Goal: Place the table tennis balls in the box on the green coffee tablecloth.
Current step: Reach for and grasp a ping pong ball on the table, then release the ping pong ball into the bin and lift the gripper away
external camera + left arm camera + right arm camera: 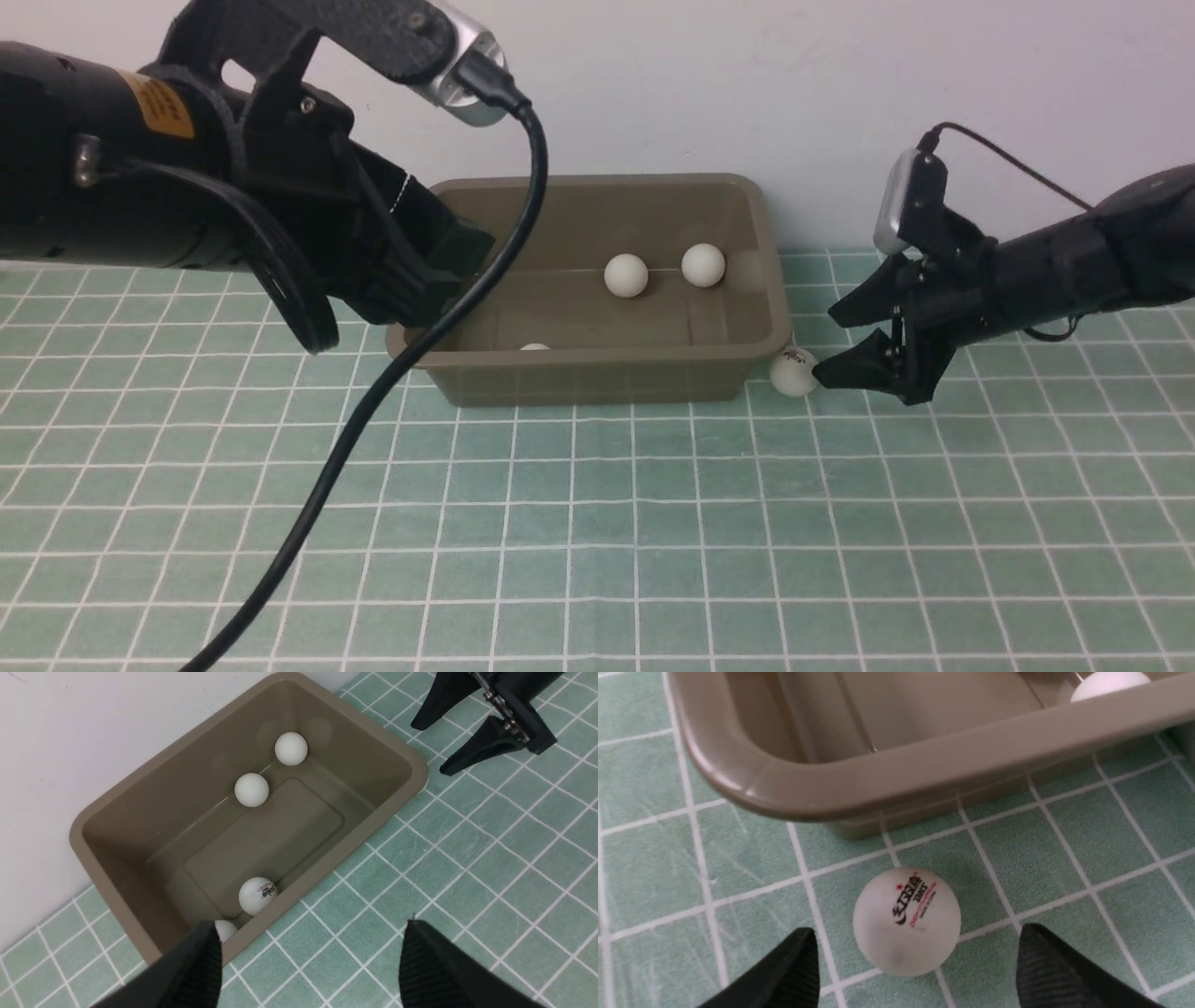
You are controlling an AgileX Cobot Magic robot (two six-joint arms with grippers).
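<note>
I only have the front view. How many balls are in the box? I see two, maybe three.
Observer: Four in the box: two far balls, plus a logo ball and a half-hidden ball at the near wall.
Operator: Is the right end effector touching the outside ball?
Observer: No. The right wrist view shows it between the open fingers, gaps both sides.
Operator: Is the left end effector holding anything?
Observer: No, it is open and empty.
</note>
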